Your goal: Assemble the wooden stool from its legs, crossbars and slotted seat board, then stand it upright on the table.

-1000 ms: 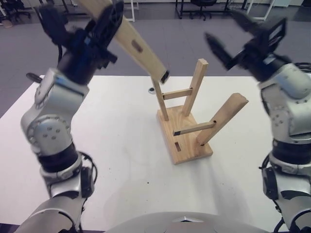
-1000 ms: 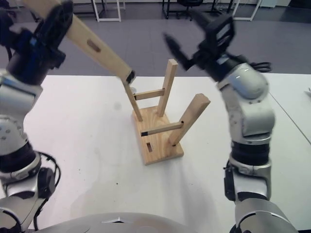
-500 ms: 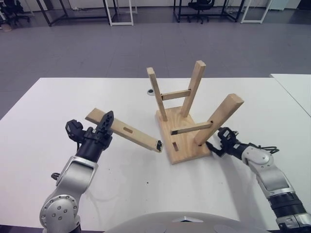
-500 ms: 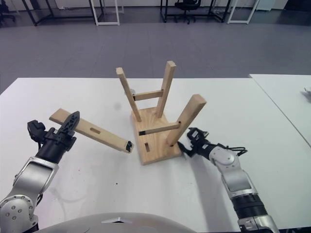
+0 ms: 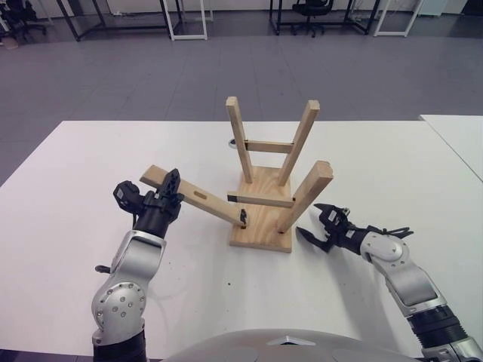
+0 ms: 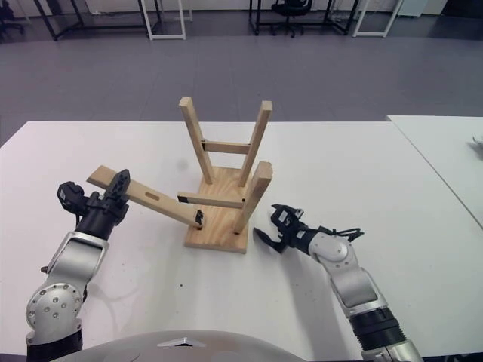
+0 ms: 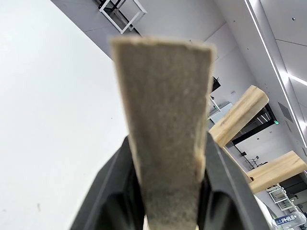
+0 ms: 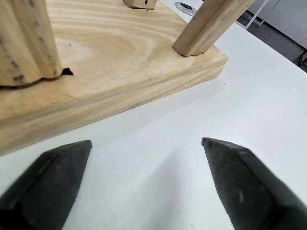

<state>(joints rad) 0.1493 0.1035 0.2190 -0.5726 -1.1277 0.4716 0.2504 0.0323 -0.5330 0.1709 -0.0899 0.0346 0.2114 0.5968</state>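
Table (image 5: 90,166) bears the upturned seat (image 5: 260,230), three legs (image 5: 298,143) fitted. Left jaws grip the fourth leg (image 5: 204,204), seemingly not yet slotted; right jaws are released.

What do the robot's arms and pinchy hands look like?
The left arm and right arm wear smooth silver-grey shells with round joints and black parts between. The left gripper and right gripper are black, each with two pointed, wedge-shaped fingers. A thin black cable loops by the right wrist.
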